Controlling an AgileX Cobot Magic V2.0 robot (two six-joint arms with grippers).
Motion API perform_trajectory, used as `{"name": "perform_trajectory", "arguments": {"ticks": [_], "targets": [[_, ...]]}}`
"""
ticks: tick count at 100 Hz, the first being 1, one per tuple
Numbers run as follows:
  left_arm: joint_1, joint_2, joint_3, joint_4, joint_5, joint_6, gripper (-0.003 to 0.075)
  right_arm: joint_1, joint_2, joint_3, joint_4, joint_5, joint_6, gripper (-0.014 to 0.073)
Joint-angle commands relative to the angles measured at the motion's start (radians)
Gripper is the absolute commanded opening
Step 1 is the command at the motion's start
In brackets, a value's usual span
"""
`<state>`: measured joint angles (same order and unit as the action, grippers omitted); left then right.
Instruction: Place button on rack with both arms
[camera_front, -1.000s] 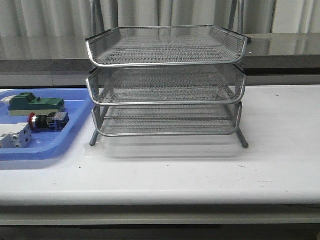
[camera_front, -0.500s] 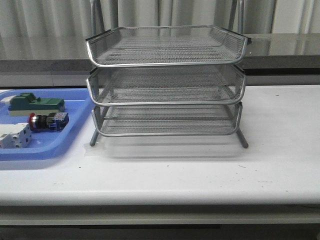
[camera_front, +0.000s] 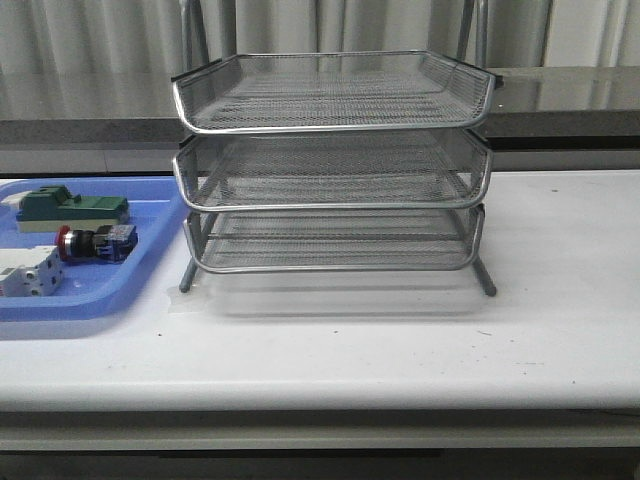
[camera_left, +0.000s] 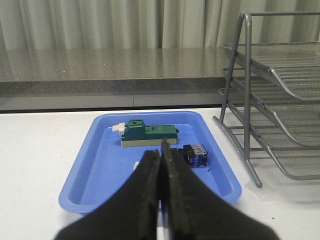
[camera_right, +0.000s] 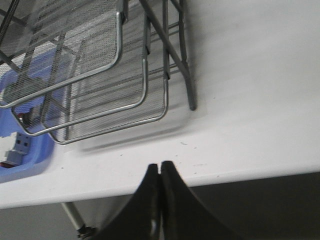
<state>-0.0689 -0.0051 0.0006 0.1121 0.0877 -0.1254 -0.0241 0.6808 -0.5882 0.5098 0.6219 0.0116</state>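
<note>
button (camera_left: 194, 153) in blue tray (camera_left: 85, 175), beyond left gripper (camera_left: 161, 159) | both grippers pressed together, holding nothing

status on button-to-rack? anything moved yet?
Nothing looks done: the button lies in the blue tray, between the green-topped block and the white-grey block. All tiers of the rack look empty. In hand: nothing; the left gripper and the right gripper are both shut and hold nothing. Left to do: the pick, any handover, and placement on the rack.
</note>
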Motion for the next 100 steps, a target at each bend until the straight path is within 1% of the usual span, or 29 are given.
{"name": "perform_trajectory", "arguments": {"ticks": [1, 7, 14, 17, 24, 29, 34, 41, 64, 87, 92, 100], "targets": [[-0.002, -0.033, 0.049, -0.005, -0.082, -0.012, -0.002, -0.005, 0.053, -0.035, 0.119, -0.069, -0.012, -0.0058], [-0.002, -0.033, 0.049, -0.005, -0.082, -0.012, -0.002, -0.005, 0.093, -0.035, 0.155, -0.067, -0.023, -0.0047], [-0.002, -0.033, 0.049, -0.005, -0.082, -0.012, -0.002, -0.005, 0.147, -0.035, 0.203, -0.06, -0.065, 0.0004], [-0.002, -0.033, 0.049, -0.005, -0.082, -0.012, -0.002, -0.005, 0.169, -0.035, 0.236, -0.055, -0.085, 0.0037], [-0.002, -0.033, 0.049, -0.005, -0.082, -0.012, -0.002, -0.005, 0.22, -0.035, 0.321, -0.048, -0.149, 0.0145], [-0.002, -0.033, 0.049, -0.005, -0.082, -0.012, -0.002, -0.005, 0.252, -0.035, 0.39, -0.048, -0.214, 0.0238], [-0.002, -0.033, 0.049, -0.005, -0.082, -0.012, -0.002, -0.005, 0.282, -0.035, 0.467, -0.052, -0.278, 0.0306], [-0.002, -0.033, 0.049, -0.005, -0.082, -0.012, -0.002, -0.005, 0.323, -0.035, 0.583, -0.062, -0.378, 0.0358], [-0.002, -0.033, 0.049, -0.005, -0.082, -0.012, -0.002, -0.005, 0.5, -0.035, 0.937, -0.065, -0.74, 0.0362], [-0.002, -0.033, 0.049, -0.005, -0.082, -0.012, -0.002, -0.005, 0.684, -0.037, 1.213, -0.034, -0.995, 0.0362], [-0.002, -0.033, 0.049, -0.005, -0.082, -0.012, -0.002, -0.005, 0.715, -0.039, 1.258, -0.016, -1.047, 0.0362], [-0.002, -0.033, 0.049, -0.005, -0.082, -0.012, -0.002, -0.005, 0.764, -0.049, 1.305, 0.016, -1.096, 0.0362]]}}
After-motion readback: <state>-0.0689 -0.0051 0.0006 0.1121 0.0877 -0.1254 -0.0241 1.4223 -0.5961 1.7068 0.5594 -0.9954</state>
